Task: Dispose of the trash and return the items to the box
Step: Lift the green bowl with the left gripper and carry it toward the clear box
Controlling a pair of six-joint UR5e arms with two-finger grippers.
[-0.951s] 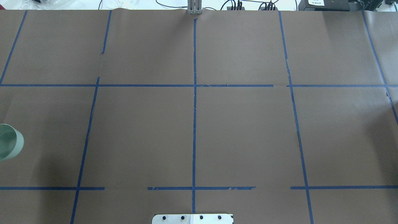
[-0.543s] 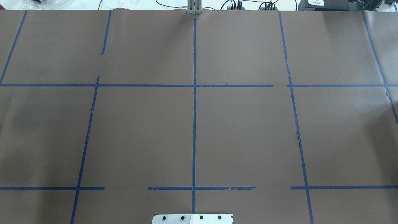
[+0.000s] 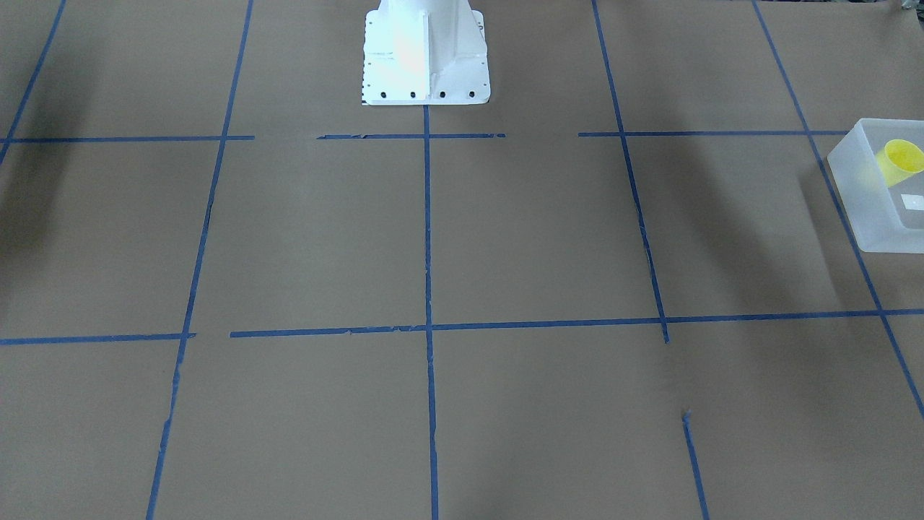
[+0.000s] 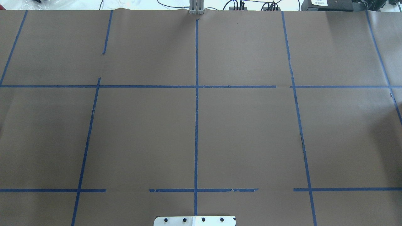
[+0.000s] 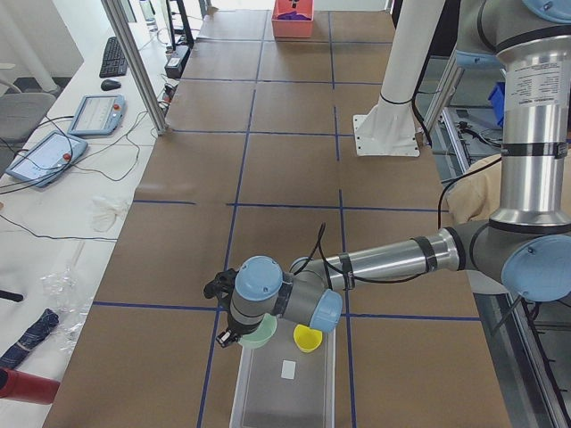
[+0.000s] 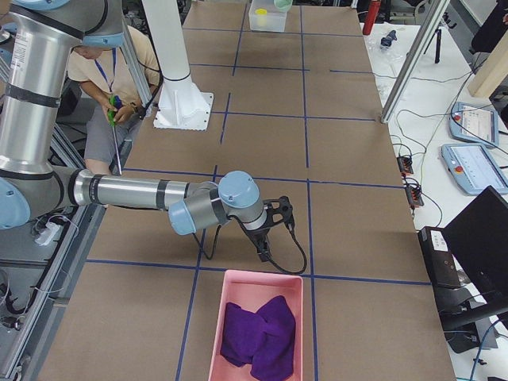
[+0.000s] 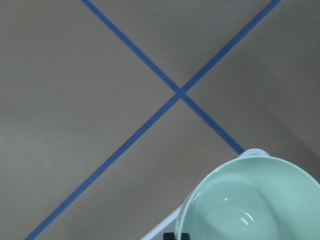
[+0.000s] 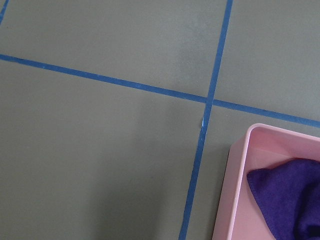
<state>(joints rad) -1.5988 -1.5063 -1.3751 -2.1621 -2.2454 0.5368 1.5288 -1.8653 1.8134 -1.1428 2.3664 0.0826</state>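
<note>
The pale mint-green bowl (image 5: 261, 335) hangs at my left gripper (image 5: 230, 337) over the far end of the frosted-white box (image 5: 268, 397). In the left wrist view the bowl (image 7: 245, 200) fills the lower right, a dark fingertip sits at its rim, and the box's white rim (image 7: 160, 229) lies below it. The yellow cup (image 5: 308, 338) lies inside the box; it also shows in the front-facing view (image 3: 902, 162), within the box (image 3: 859, 202). My right gripper (image 6: 262, 248) hovers low beside a pink bin (image 6: 238, 317); I cannot tell whether it is open or shut.
The pink bin holds a purple cloth (image 6: 258, 329), also seen in the right wrist view (image 8: 290, 195). A white post stands at the table's edge, halfway along. Blue tape lines (image 4: 196, 103) cross the brown table. A person (image 6: 119, 95) sits beside the robot.
One second ago the mint-green bowl showed at the left edge of the overhead view; it has since moved left out of that view. The rest of the table is unchanged.
</note>
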